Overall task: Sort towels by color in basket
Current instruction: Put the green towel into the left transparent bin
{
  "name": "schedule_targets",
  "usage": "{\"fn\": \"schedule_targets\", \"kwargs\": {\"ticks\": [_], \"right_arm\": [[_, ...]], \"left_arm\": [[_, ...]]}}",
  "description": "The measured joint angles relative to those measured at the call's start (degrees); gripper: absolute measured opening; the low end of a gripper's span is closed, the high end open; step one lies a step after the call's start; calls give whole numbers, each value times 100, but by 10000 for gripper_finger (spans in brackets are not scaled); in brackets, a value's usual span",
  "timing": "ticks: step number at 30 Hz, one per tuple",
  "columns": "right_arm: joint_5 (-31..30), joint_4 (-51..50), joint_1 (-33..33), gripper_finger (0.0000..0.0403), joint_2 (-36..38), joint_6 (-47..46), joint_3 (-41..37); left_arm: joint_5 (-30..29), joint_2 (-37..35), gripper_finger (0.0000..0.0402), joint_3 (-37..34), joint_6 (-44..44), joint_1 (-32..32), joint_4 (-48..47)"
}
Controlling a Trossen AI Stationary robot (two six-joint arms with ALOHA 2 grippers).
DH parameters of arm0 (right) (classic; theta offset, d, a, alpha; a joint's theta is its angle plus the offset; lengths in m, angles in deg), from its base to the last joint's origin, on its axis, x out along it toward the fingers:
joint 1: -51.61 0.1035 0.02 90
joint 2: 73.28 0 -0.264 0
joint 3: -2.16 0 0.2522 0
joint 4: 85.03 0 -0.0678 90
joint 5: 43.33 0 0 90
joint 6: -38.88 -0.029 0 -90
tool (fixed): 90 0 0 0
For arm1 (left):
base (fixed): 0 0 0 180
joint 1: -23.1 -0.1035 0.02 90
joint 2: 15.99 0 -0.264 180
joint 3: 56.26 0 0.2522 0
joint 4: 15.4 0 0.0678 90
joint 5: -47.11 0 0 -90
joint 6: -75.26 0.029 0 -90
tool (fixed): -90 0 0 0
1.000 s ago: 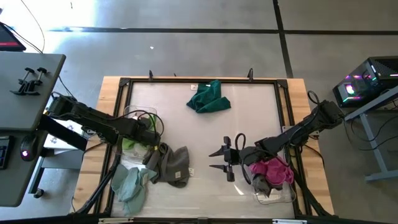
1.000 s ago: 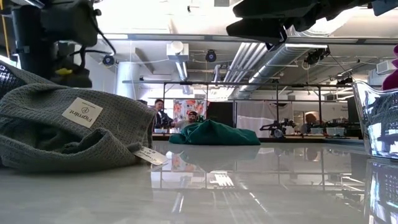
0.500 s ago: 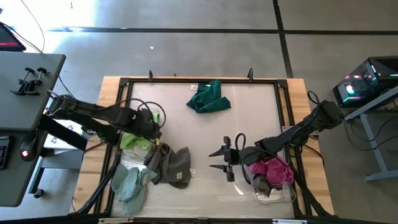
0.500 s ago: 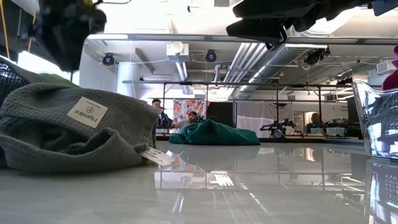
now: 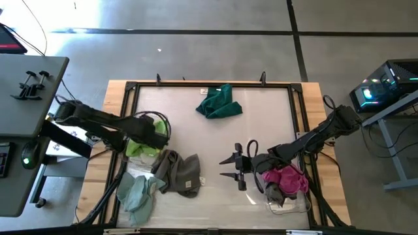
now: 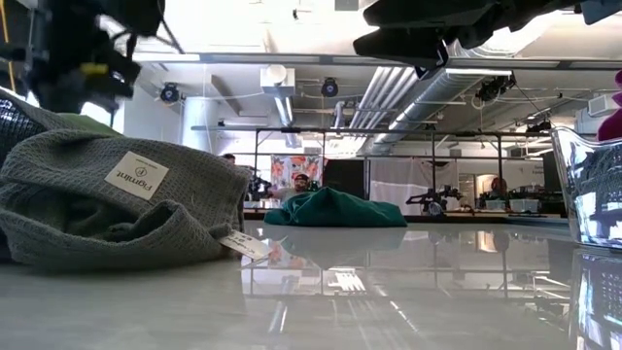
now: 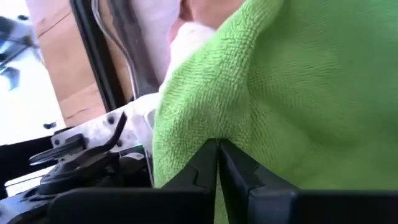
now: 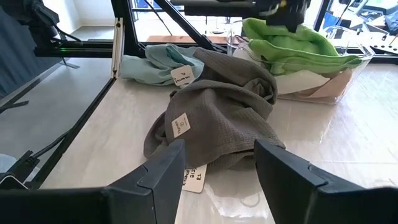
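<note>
My left gripper [image 5: 159, 135] hangs shut over the clear left basket [image 5: 138, 119], its tips [image 7: 217, 148] right at a lime green towel [image 5: 140, 149] that lies heaped on pale pink and white cloths [image 8: 308, 82] inside. A grey towel [image 5: 180, 171] lies crumpled on the table beside that basket, with a pale teal towel [image 5: 136, 192] nearer the near edge. A dark green towel [image 5: 219, 102] lies by the far edge. My right gripper [image 5: 234, 168] waits open above the table, pointing at the grey towel [image 8: 214, 118]. A magenta towel [image 5: 285, 177] fills the right basket [image 5: 295, 206]. My left gripper comes at the lime green towel's raised fold [image 7: 205, 118] from above with shut fingers. No cloth shows between the fingertips. I cannot tell whether they touch the towel.
A black metal frame [image 5: 210, 85] runs round the white tabletop, and its near left bar [image 8: 115, 43] stands beside the teal towel. Open table lies between the grey towel and the dark green one [image 6: 333, 209]. People show in the room beyond the far edge.
My left gripper rose from the basket toward the far edge, then came back down a little, staying over the lime green towel. The lime towel now sits a bit higher in the basket. My right arm kept still.
</note>
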Motion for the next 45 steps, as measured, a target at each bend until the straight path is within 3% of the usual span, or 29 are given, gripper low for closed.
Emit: {"fn": "schedule_targets", "kwargs": {"ticks": [11, 18, 29, 37, 45], "right_arm": [[9, 1, 0, 190, 0, 0, 0], [68, 1, 0, 190, 0, 2, 0], [170, -40, 0, 190, 0, -1, 0], [170, -45, 1, 190, 0, 0, 0], [170, -43, 2, 190, 0, 0, 0]], "left_arm": [[129, 506, 1, -1075, -67, -4, 1972], [361, 480, 1, -1325, -459, -1, 2050], [195, 489, 2, -1338, -683, -68, 1951], [203, 294, 73, -1268, -558, -68, 1866], [124, -181, 148, -511, -523, -68, 549]]}}
